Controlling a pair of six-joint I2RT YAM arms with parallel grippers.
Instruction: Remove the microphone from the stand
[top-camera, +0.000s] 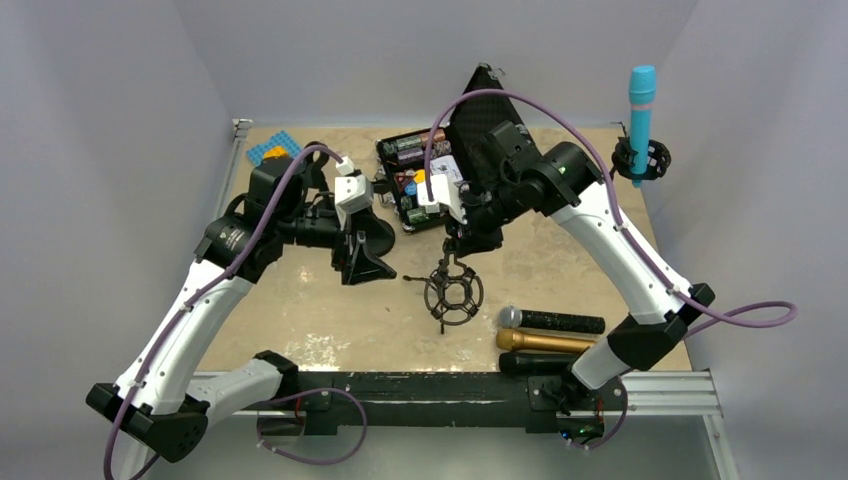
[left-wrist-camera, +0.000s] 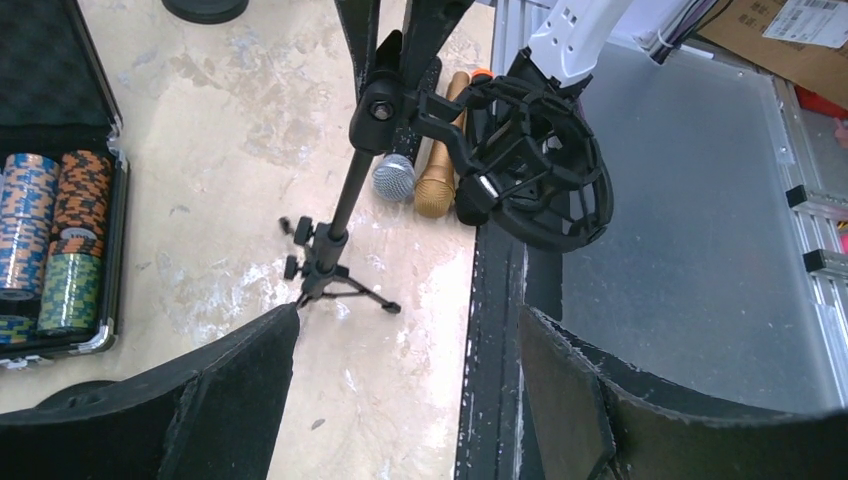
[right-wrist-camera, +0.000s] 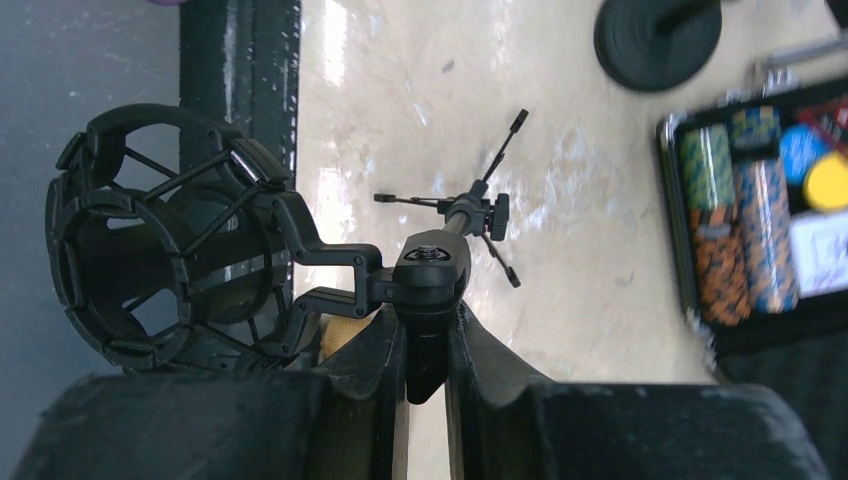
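A blue microphone (top-camera: 641, 105) stands upright in a black shock mount (top-camera: 652, 160) at the far right edge. In the table's middle is a small tripod stand (top-camera: 453, 293) whose shock mount (right-wrist-camera: 160, 240) holds nothing. My right gripper (right-wrist-camera: 425, 325) is shut on that stand's top joint (right-wrist-camera: 432, 262), and shows just above it in the top view (top-camera: 458, 240). To the left, my left gripper (left-wrist-camera: 408, 330) is open with nothing between its fingers, facing the stand's pole (left-wrist-camera: 345, 205) and mount (left-wrist-camera: 540, 170). In the top view the left gripper (top-camera: 362, 255) hangs left of the stand.
Three microphones lie at the near right: a black one with a silver head (top-camera: 555, 320), a gold one (top-camera: 540, 341) and a black one (top-camera: 535, 363). An open case of poker chips (top-camera: 425, 175) sits at the back. A blue tray (top-camera: 272, 148) is far left.
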